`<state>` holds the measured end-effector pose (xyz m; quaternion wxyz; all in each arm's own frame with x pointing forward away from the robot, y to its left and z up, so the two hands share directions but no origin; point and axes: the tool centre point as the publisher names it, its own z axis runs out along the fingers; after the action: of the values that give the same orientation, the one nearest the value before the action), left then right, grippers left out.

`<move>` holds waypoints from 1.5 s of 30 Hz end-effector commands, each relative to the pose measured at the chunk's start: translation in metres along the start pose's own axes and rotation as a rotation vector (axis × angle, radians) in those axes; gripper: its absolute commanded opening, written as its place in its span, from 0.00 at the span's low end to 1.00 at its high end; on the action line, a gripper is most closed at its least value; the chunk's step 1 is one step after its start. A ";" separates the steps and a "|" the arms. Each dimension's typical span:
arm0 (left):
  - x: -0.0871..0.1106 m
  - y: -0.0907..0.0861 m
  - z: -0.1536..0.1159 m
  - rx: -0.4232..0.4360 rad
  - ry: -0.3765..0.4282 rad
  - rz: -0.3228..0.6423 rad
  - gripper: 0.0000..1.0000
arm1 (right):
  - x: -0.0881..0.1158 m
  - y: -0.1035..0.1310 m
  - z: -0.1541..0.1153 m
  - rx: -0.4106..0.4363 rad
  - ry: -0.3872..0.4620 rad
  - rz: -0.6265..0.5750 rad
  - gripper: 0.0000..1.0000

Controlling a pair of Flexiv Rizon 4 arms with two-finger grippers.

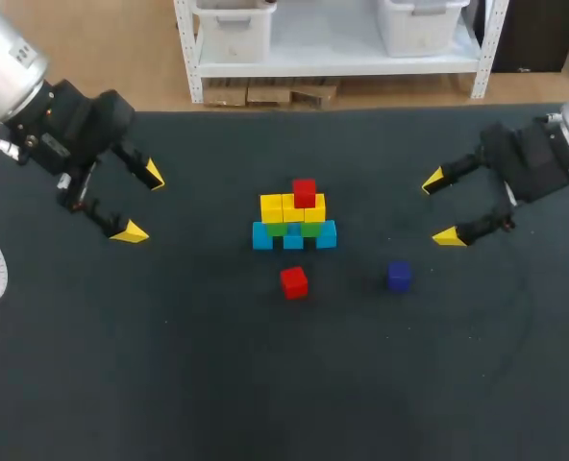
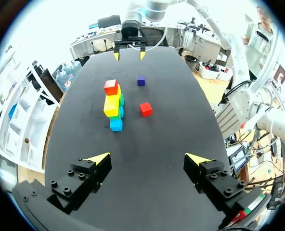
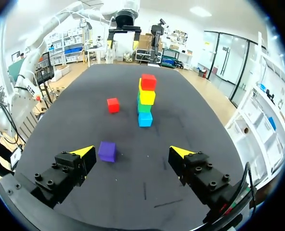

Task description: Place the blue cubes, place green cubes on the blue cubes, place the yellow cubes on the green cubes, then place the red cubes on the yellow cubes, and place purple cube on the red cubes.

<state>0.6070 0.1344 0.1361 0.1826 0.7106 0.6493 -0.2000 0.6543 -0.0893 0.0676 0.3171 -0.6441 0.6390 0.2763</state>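
two loose cubes lie nearest on the dark table point(image 1: 169, 365). the loose red cube point(image 1: 293, 281) is just in front of the stack's middle, and the purple cube point(image 1: 399, 276) is well off to its right, apart from everything. neither is touched. the purple one lies on the right arm's side. in the right wrist view it sits a little ahead of that gripper, off one fingertip, so i judge that arm the natural one to take it when its turn comes.

behind the loose red stands the stack point(image 1: 293, 221). a row of blue cubes point(image 1: 262, 236) sits on the table, green cubes point(image 1: 310, 229) bridge them, and yellow cubes point(image 1: 272, 207) run across the greens. one placed red cube point(image 1: 304, 193) is on top. it sits a little right of the yellow row's middle, i judge to leave room for its partner beside it. the red layer looks half done, and purple is not yet placed.

level with the stack and well apart from it, the left gripper point(image 1: 141, 203) and right gripper point(image 1: 440, 207) hang at either side, each with fingers spread wide and holding nothing. standing off like this keeps them clear of the stack, which a stray nudge could topple.
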 end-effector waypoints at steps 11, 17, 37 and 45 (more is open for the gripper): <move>-0.031 -0.043 0.055 -0.129 -0.032 -0.200 1.00 | 0.001 -0.001 0.000 -0.001 -0.006 -0.001 1.00; -0.042 -0.056 0.077 -0.159 -0.030 -0.242 1.00 | 0.001 -0.001 0.000 -0.001 -0.006 -0.001 1.00; -0.065 -0.026 0.131 -0.139 0.044 -0.235 1.00 | 0.001 -0.001 0.000 -0.001 -0.006 -0.001 1.00; -0.077 -0.019 0.155 -0.119 0.106 -0.229 1.00 | 0.001 -0.001 0.000 -0.001 -0.006 -0.001 1.00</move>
<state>0.5670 0.0046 0.0493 0.1849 0.6275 0.7398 -0.1572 0.6545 -0.0899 0.0670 0.3179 -0.6437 0.6384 0.2774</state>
